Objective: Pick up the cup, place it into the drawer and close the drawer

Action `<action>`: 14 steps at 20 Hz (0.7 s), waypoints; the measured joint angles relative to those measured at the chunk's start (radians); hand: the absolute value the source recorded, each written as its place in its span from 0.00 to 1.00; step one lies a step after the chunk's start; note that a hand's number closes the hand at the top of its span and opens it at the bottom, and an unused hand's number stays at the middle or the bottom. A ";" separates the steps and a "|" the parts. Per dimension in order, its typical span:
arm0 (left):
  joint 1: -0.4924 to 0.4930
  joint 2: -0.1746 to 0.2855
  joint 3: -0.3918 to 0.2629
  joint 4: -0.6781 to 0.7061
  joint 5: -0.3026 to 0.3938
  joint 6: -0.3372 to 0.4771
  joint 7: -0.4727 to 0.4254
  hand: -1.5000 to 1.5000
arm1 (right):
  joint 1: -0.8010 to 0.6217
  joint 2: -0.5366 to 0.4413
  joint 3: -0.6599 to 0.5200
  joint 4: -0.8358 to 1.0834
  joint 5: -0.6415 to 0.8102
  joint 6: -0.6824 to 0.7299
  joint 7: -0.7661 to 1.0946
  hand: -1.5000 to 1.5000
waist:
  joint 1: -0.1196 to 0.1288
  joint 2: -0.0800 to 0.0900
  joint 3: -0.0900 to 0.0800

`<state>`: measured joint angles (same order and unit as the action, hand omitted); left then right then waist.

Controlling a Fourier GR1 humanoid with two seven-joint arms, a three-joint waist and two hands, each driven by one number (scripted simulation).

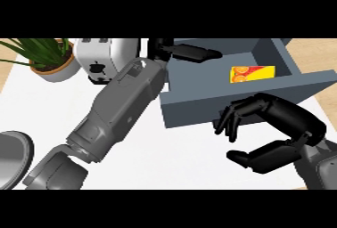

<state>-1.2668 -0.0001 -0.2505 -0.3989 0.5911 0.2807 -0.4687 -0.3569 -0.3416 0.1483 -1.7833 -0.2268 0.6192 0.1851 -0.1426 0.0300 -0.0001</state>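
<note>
The cup is hidden, perhaps under the left hand (191, 52), which reaches over the far left corner of the open drawer (244, 104) near the counter's (178, 156) far right corner; I cannot tell its grasp. The right hand (283, 120), loosely curved and holding nothing, sits at the drawer's front wall. A push now would likely jam the drawer against the left forearm.

The drawer (197, 107) stands open at the surface's (184, 156) right rear, a flat pack (252, 73) lying in it. A potted plant (46, 58) sits rear left, a toaster (99, 55) just right of it, a plate (10, 158) at the left edge. The left hand (191, 52) is over the drawer's rear left corner, the right hand (289, 119) before its front wall.
</note>
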 measured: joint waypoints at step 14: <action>0.103 0.008 0.018 -0.028 0.072 -0.044 -0.100 0.00 | 0.036 0.007 0.193 0.301 0.589 -0.186 -0.168 0.00 | 0.144 -0.017 0.001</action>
<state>-1.1634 0.0081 -0.2327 -0.4272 0.6627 0.2370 -0.5683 -0.3209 -0.3342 0.3418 -1.4822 0.3625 0.4335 0.0172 0.0012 0.0126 0.0009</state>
